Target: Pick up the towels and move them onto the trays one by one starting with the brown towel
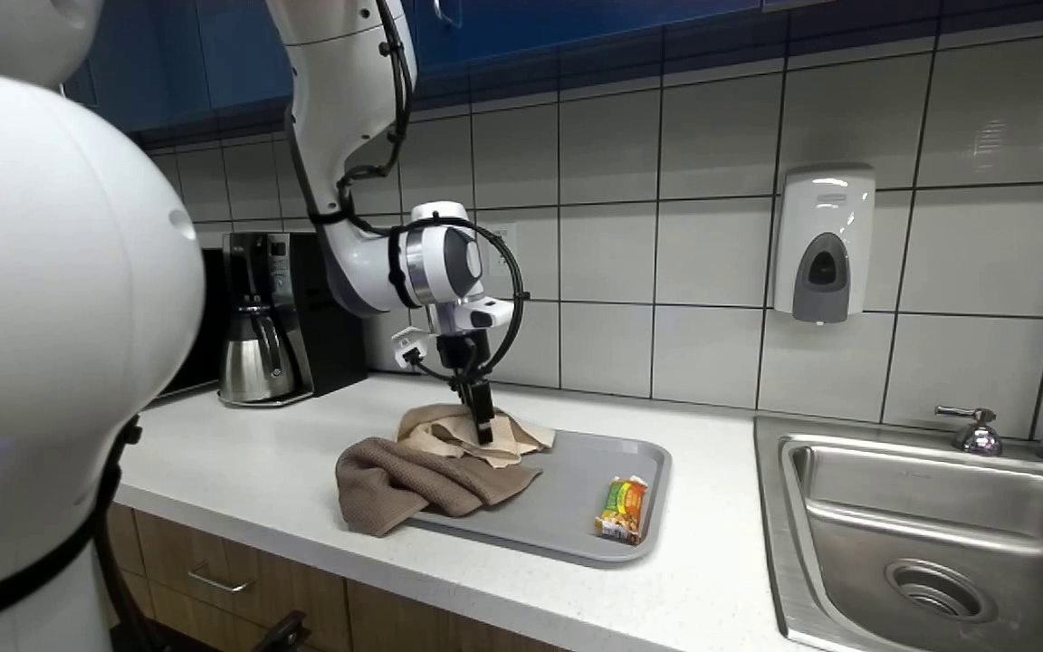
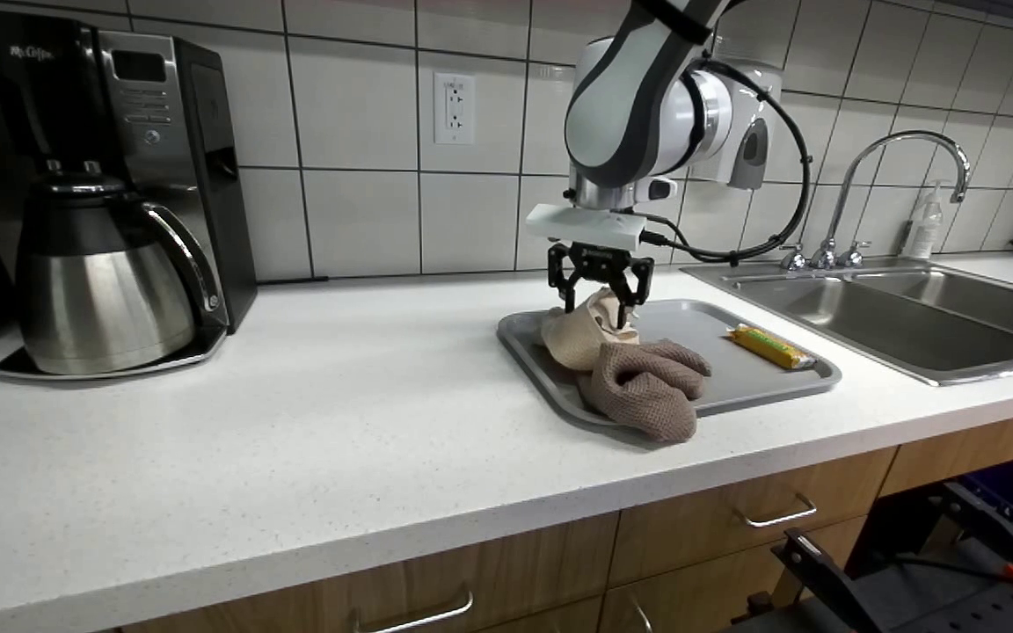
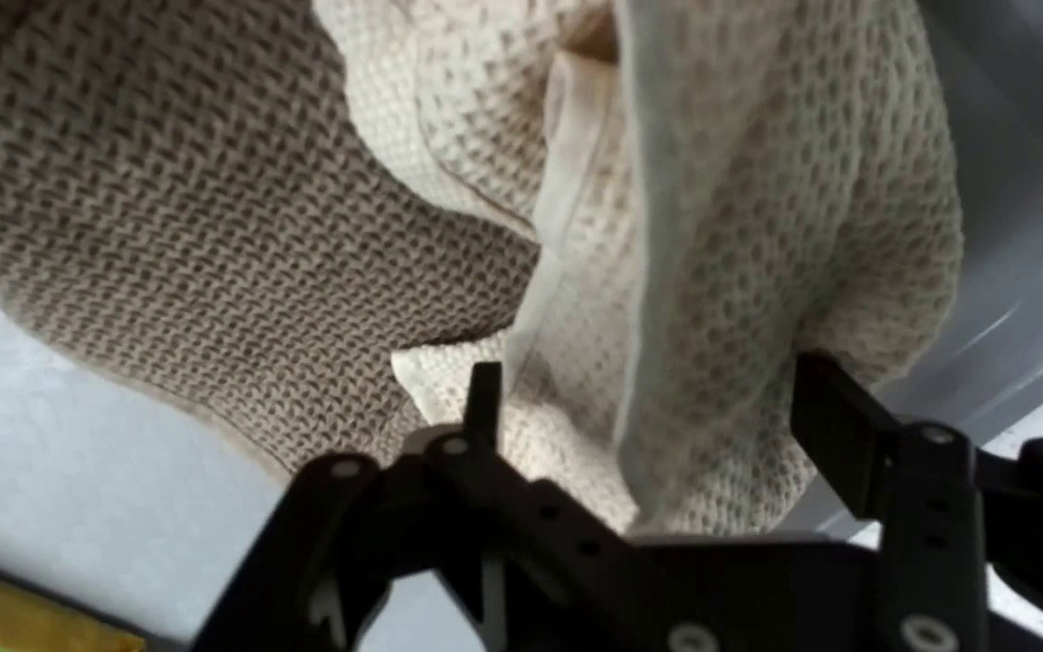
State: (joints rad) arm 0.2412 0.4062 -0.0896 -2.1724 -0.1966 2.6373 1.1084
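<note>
Black two-fingered gripper (image 2: 595, 316), jaws apart, straddles a beige woven towel (image 3: 730, 254), presumably to leave it on the grey rectangular tray (image 1: 576, 471).

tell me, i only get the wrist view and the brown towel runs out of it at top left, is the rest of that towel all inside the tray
Observer: No. In both exterior views the brown towel hangs over the rim of the grey tray.
Operator: ok and what's that bit of yellow and green at my bottom left edge
Observer: A wrapped bar, lying on the tray at the end nearer the sink.
Operator: anything standing on the side away from the sink
Observer: Yes, a coffee maker, well apart from the tray.
</note>
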